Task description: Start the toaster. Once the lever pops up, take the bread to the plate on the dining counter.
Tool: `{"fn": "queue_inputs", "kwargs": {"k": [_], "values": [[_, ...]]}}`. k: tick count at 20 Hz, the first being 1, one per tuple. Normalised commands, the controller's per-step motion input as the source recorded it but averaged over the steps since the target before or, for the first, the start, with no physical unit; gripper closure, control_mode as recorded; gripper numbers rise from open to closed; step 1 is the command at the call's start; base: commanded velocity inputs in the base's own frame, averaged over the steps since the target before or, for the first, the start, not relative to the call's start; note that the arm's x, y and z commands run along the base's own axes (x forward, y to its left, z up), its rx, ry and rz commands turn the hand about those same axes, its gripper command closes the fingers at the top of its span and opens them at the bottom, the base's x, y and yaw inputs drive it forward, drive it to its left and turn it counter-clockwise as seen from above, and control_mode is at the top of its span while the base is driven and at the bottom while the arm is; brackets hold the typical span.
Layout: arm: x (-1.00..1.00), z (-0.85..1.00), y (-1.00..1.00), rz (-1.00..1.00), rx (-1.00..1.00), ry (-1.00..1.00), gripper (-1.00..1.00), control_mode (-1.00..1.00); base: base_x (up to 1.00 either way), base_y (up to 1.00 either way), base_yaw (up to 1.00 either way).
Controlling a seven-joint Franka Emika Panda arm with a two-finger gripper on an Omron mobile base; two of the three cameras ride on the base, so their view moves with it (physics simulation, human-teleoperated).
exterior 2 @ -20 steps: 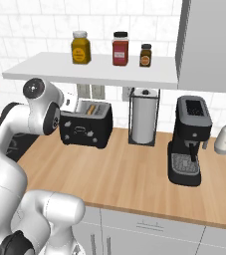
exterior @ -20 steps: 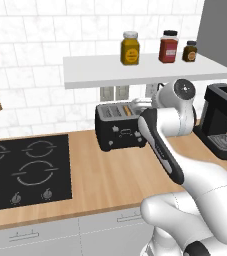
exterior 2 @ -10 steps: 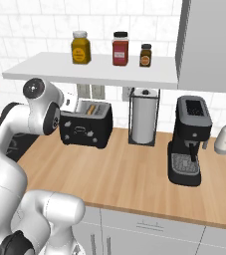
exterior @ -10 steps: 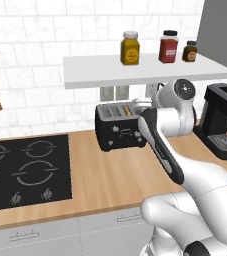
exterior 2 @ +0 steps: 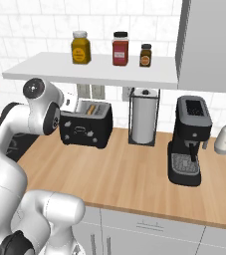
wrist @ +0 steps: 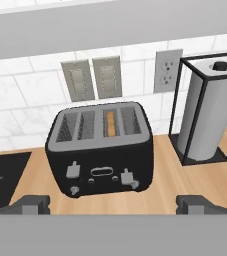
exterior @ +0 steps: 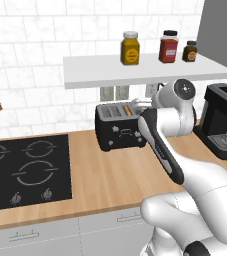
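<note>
A black boxy toaster [wrist: 101, 149] sits at the wood counter's [wrist: 170, 172] back edge, its thin, light, crumbly tan bread slice [wrist: 111, 123] slotted upright; grip its top edge gently; fingers [wrist: 31, 204] spread wide, empty.

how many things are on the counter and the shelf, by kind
Jars on the white shelf: 3 (yellow jar, red jar, small brown jar)
Black boxy toaster: 1
Tan bread slice in a toaster slot: 1
White paper towel roll in a black wire holder: 1
Black coffee machine: 1
White spray bottle: 1
Total: 8
</note>
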Motion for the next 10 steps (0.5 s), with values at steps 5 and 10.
{"fn": "queue_inputs", "kwargs": {"k": [5, 10], "values": [[0.0, 0.0, 0.0, 0.0, 0.0, 0.0, -1.0, -1.0, 0.0, 0.0, 0.0], [0.0, 0.0, 0.0, 0.0, 0.0, 0.0, -1.0, -1.0, 0.0, 0.0, 0.0]]}}
